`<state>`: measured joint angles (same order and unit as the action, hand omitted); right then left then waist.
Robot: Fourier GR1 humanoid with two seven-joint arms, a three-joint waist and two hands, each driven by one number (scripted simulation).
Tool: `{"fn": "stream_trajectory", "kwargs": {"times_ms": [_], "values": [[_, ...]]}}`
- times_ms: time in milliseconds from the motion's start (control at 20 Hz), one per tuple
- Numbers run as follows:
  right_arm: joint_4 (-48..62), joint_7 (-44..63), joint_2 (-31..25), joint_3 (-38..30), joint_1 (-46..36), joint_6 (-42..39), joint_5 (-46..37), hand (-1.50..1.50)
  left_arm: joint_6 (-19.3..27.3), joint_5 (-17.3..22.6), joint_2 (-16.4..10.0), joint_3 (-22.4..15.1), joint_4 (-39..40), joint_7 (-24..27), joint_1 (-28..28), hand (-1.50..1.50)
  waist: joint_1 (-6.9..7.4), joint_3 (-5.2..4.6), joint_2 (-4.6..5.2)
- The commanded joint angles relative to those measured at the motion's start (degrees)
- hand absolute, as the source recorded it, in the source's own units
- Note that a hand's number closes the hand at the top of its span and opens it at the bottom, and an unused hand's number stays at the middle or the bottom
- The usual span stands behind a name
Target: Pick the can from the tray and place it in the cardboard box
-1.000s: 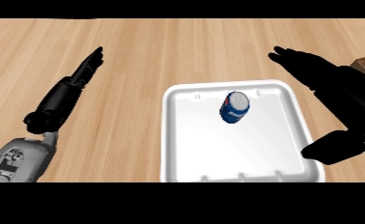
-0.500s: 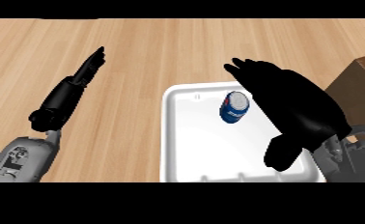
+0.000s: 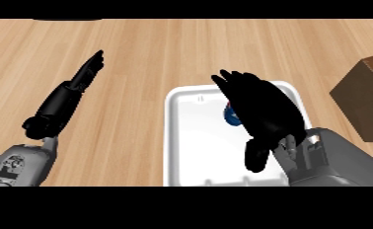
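table [image 3: 160, 50]: light wood grain; it carries everything you see here.
left robot hand [image 3: 67, 97]: far left of the view, lying along the table. Its fingers are straight and close together, pointing toward the top edge. It is released, holds nothing, and sits well apart from the tray.
tray [image 3: 191, 144]: white with rounded corners, right of centre, flat on the table.
can [image 3: 232, 116]: blue with a touch of red, inside the tray toward its far edge. You get only a sliver of it.
right robot hand [image 3: 264, 112]: over the tray's right half, covering most of the can. The fingers stretch up and left and the thumb hangs low toward the tray's near edge. It is released, not wrapped round the can; you cannot tell whether it touches it.
cardboard box [image 3: 355, 97]: brown, cut off by the right edge, near the tray and apart from the right robot hand.
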<state>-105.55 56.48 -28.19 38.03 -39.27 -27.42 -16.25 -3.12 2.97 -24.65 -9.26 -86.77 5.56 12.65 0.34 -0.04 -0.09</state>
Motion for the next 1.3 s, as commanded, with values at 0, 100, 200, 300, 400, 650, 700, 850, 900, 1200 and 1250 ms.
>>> {"fn": "stream_trajectory", "kwargs": {"times_ms": [0,100,200,300,400,650,700,850,900,1200,1250], "values": [[1.1,6.9,3.5,1.6,-0.6,-2.8,-4.4,-1.5,-0.4,0.0,1.5,0.8,0.9,-2.0,1.9,0.0,-0.33,0.01,0.02],[4.2,6.7,4.8,0.5,-2.4,-4.1,-5.2,-1.5,-2.0,-0.9,0.4,1.4,2.5,2.4,0.3,0.0,-0.16,-0.01,0.1],[1.7,1.0,1.0,-1.4,2.8,-3.5,-7.2,-1.5,-2.2,-0.6,-0.2,1.9,-3.4,-0.8,-2.4,0.0,-0.17,0.04,-0.03],[1.5,5.0,6.4,1.2,2.9,-3.7,-10.0,-1.5,-0.8,-2.5,2.4,1.1,-1.5,-2.7,1.3,0.0,-0.41,0.03,0.0],[7.5,1.9,7.3,-0.8,-0.1,-4.4,-11.1,-1.5,-0.4,-4.6,4.2,-0.2,2.6,1.7,0.1,0.0,-0.21,0.01,0.13],[12.2,-0.3,9.2,1.0,2.9,-3.4,-17.2,-1.5,-2.4,-2.8,2.8,3.0,0.4,-0.8,0.6,0.0,-0.07,0.03,0.12],[10.7,-0.4,7.8,-2.2,2.0,-7.0,-15.3,-1.5,-2.1,-3.8,3.9,2.8,2.5,1.3,0.8,0.0,-0.32,0.02,0.1],[16.6,-6.4,9.6,-1.2,4.2,-2.8,-21.2,-1.5,-2.5,-4.2,4.0,3.7,-0.1,-0.5,0.8,0.0,-0.06,0.04,0.14],[10.9,-5.6,9.8,-0.7,8.5,-2.6,-22.7,-1.5,-2.9,-5.3,4.5,4.0,1.9,0.0,1.7,0.0,-0.4,0.04,0.08],[16.2,-12.6,12.9,-7.0,7.4,-6.1,-25.0,-1.5,-4.3,-6.7,6.2,4.9,-1.2,-0.5,-1.2,0.0,-0.11,0.04,0.08],[12.8,-11.5,11.3,-7.6,9.0,-8.9,-24.7,-1.5,-5.6,-4.6,5.7,6.4,-3.1,-3.4,-0.2,0.0,-0.22,0.04,0.03]]}}
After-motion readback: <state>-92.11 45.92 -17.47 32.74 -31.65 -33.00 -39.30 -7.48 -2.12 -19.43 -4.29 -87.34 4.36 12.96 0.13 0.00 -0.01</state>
